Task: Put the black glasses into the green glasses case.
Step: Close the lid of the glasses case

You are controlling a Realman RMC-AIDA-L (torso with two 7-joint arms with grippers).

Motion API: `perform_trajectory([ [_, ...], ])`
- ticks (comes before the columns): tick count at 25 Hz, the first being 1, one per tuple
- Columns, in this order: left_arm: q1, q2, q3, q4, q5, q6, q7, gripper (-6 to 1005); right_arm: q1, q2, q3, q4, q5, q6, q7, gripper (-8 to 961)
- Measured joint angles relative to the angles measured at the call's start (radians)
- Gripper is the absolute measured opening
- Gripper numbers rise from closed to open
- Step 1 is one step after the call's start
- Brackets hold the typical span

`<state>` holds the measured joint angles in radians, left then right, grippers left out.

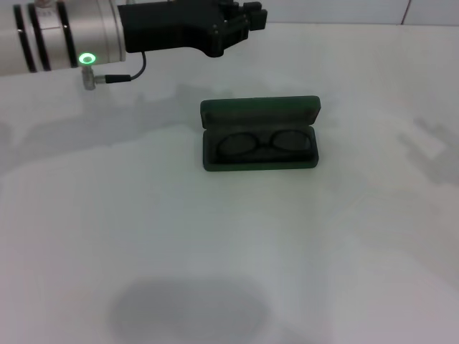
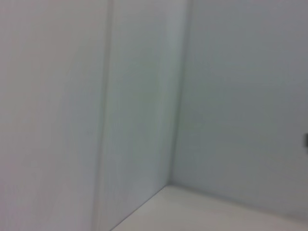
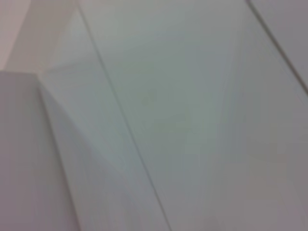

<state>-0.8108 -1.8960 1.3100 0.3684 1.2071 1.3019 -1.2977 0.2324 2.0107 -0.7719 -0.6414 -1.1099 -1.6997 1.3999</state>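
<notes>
Although the black glasses (image 1: 265,143) lie inside the open green glasses case (image 1: 259,109), below the left gripper (image 1: 247,21), whose finger spread I cannot tell, closing the lid could pinch a protruding temple.

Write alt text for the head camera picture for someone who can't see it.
The green glasses case lies open in the middle of a white table, with the black glasses lying inside its lower half and the lid raised behind. The left gripper hangs above the table, just beyond the case; no right arm shows.
</notes>
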Motion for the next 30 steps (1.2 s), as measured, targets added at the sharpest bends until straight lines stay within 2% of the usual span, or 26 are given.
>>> perform_trajectory([
  [2,-0.009,-0.008,0.0,0.0,0.029,-0.057,0.0,141,-0.013,-0.002,0.002,0.033,0.0,-0.002,-0.021,494],
  [7,-0.023,-0.046,-0.001,0.001,0.126,-0.169,-0.005,135,-0.021,-0.01,0.005,0.089,-0.004,0.002,-0.045,494],
  [8,-0.024,-0.059,-0.001,0.001,0.15,-0.196,-0.008,133,-0.019,-0.011,0.005,0.093,-0.009,0.004,-0.049,494],
  [9,-0.024,-0.059,-0.001,0.001,0.15,-0.196,-0.008,132,-0.017,-0.011,0.005,0.095,-0.016,0.008,-0.051,494],
  [11,-0.029,-0.085,-0.001,0.001,0.191,-0.248,-0.011,131,-0.008,-0.011,0.005,0.101,-0.035,0.02,-0.056,494],
  [15,-0.037,-0.105,-0.001,0.003,0.213,-0.286,-0.007,131,0.02,-0.01,0.005,0.119,-0.071,0.042,-0.059,495],
  [23,-0.051,-0.121,-0.001,0.001,0.278,-0.341,-0.014,130,0.043,-0.004,-0.003,0.123,-0.103,0.083,-0.061,494],
  [30,-0.051,-0.125,-0.002,-0.007,0.318,-0.373,-0.04,130,0.056,-0.003,-0.005,0.124,-0.103,0.109,-0.071,494],
])
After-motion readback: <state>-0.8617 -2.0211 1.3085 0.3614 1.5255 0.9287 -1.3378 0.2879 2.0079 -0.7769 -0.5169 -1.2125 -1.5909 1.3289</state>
